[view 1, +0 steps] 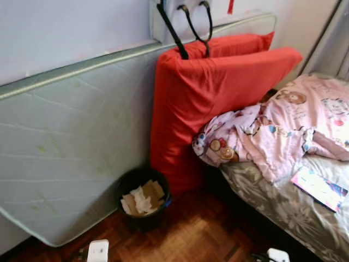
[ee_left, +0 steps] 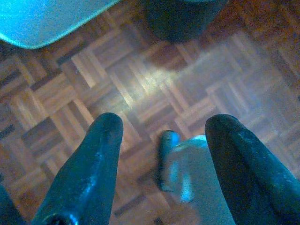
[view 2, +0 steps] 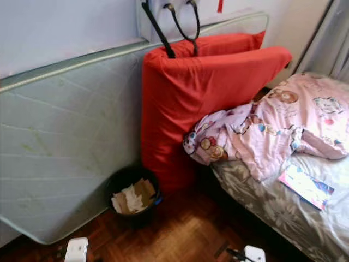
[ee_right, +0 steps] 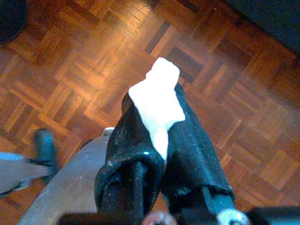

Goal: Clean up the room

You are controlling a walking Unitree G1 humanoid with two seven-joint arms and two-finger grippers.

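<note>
In the right wrist view my right gripper (ee_right: 155, 115) is shut on a small white scrap of paper (ee_right: 158, 96), held above the parquet floor. A black bin (view 1: 144, 220) stands on the floor against the leaning mattresses, with several crumpled papers (view 1: 142, 199) inside. My left gripper (ee_left: 166, 124) is open, with nothing between its fingers, and hangs over the parquet. The bin's dark side (ee_left: 183, 18) lies just beyond it.
A pale green mattress (view 1: 71, 142) leans on the wall at left, with a red one (view 1: 202, 93) beside it. A bed (view 1: 283, 210) at right carries a pink bear-print blanket (view 1: 294, 120) and a booklet (view 1: 319, 188). Parquet floor (view 1: 196, 234) lies between the bin and the bed.
</note>
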